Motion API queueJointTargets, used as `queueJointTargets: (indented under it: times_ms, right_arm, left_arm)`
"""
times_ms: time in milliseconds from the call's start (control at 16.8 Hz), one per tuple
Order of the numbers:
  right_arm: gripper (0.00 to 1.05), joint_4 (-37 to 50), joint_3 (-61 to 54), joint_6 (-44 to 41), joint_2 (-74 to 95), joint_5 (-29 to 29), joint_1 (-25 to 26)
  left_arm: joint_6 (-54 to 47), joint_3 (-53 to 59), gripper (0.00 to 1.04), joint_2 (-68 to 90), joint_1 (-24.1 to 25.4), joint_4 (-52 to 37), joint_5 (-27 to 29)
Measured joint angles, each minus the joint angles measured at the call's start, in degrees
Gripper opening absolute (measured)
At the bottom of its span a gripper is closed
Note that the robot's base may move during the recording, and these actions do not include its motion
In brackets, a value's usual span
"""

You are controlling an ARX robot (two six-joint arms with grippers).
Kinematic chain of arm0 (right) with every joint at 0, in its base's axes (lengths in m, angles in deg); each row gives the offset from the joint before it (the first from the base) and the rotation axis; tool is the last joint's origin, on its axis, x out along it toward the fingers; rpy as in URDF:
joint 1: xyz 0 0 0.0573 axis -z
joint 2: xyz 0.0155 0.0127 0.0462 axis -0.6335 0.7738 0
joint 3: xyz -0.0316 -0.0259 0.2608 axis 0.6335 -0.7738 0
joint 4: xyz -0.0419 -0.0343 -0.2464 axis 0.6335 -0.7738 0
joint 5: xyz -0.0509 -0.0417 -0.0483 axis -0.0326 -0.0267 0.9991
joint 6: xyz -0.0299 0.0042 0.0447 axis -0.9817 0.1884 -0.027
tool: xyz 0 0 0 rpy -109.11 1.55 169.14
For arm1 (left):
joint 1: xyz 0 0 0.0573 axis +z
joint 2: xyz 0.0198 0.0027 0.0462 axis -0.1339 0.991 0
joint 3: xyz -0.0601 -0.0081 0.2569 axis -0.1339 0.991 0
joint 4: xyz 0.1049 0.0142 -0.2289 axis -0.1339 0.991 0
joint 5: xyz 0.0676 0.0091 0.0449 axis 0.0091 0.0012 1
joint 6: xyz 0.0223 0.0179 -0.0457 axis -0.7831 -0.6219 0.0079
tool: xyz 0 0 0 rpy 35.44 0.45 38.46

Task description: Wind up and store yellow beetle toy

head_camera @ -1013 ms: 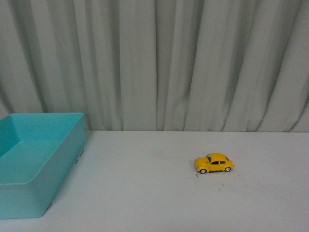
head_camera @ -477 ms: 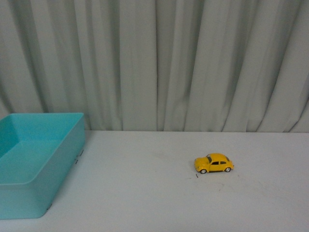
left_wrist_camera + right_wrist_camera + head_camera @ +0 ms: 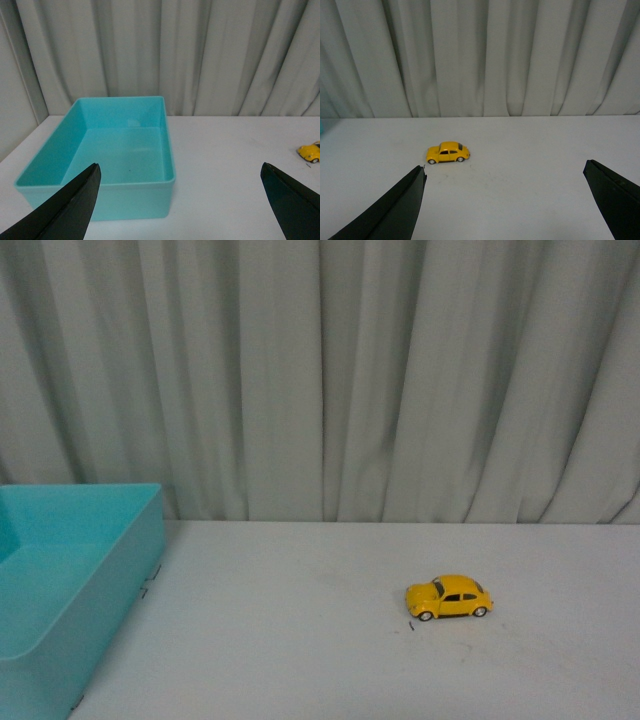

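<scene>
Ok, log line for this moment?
yellow beetle toy: on its wheels on table, untouched | teal bin: toy not inside | left end effector: open, empty | right end effector: open, empty | stage: grasp not begun

left tool [image 3: 178, 169] spread wide, right tool [image 3: 504, 166] likewise

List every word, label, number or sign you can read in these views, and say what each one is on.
None. The yellow beetle toy shows no readable badge or plate at this size. The teal bin and the curtain carry no text. The small dark mark on the table beside the toy is no lettering.
</scene>
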Motion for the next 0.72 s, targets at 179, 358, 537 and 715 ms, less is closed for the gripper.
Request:
queueJointTargets:
  times_ms: [179, 358, 537, 715]
  right_arm:
    - [0.98, 0.0, 0.0, 0.0, 0.0, 0.0, 0.0]
    - [0.98, 0.0, 0.0, 0.0, 0.0, 0.0, 0.0]
    - [0.98, 0.0, 0.0, 0.0, 0.0, 0.0, 0.0]
    - [0.98, -0.1, 0.0, 0.0, 0.0, 0.0, 0.0]
  left_arm:
    - [0.0, 0.0, 0.98, 0.0, 0.0, 0.0, 0.0]
    - [0.0, 0.0, 0.98, 0.0, 0.0, 0.0, 0.0]
    - [0.0, 0.0, 0.98, 0.0, 0.0, 0.0, 0.0]
    - [0.0, 0.0, 0.98, 0.0, 0.0, 0.1, 0.0]
